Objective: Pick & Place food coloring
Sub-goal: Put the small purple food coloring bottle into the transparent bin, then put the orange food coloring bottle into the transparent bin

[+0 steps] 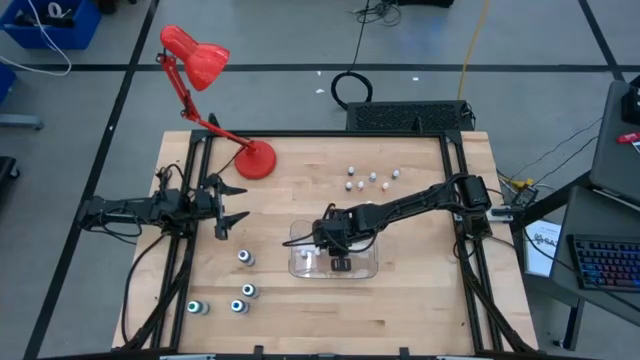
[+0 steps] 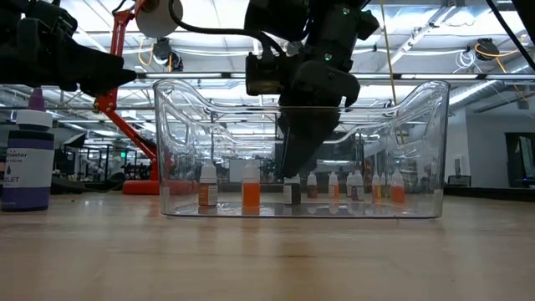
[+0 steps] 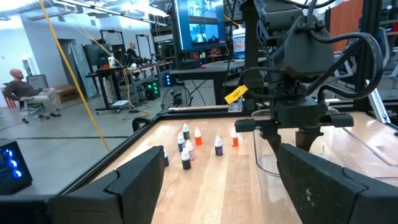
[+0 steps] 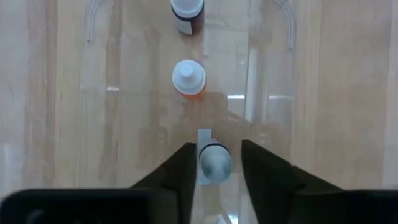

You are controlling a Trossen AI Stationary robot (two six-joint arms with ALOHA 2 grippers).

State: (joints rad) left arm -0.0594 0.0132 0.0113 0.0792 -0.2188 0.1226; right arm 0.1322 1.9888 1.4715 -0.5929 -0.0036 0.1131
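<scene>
The clear tray [image 1: 372,270] sits at the table's middle. My right gripper [image 1: 336,256] reaches down into it and is opening around a small food coloring bottle [image 4: 214,163] with a whitish cap. Two more small bottles stand in the tray, an orange one [image 4: 188,78] and a dark one [image 4: 186,11]. Several tiny bottles [image 1: 370,178] stand on the wood toward the far edge. Several larger bottles [image 1: 245,258] with teal tops stand left of the tray. My left gripper [image 1: 238,202] hangs open over the table's left side, touching nothing. My right gripper is letting go of the small bottle between its two fingers [image 4: 186,168], which lie on either side of its body just under the cap [image 4: 214,158]. The fingers come from above, pointing down. The bottle is upright inside the tray, its base [image 2: 291,201] at the tray floor.
A red desk lamp [image 1: 255,158] stands at the far left of the table, its arm leaning off toward the far left. In the low view a dark purple bottle [image 2: 29,159] stands left of the tray wall [image 2: 418,150]. Bare wood lies near and right of the tray.
</scene>
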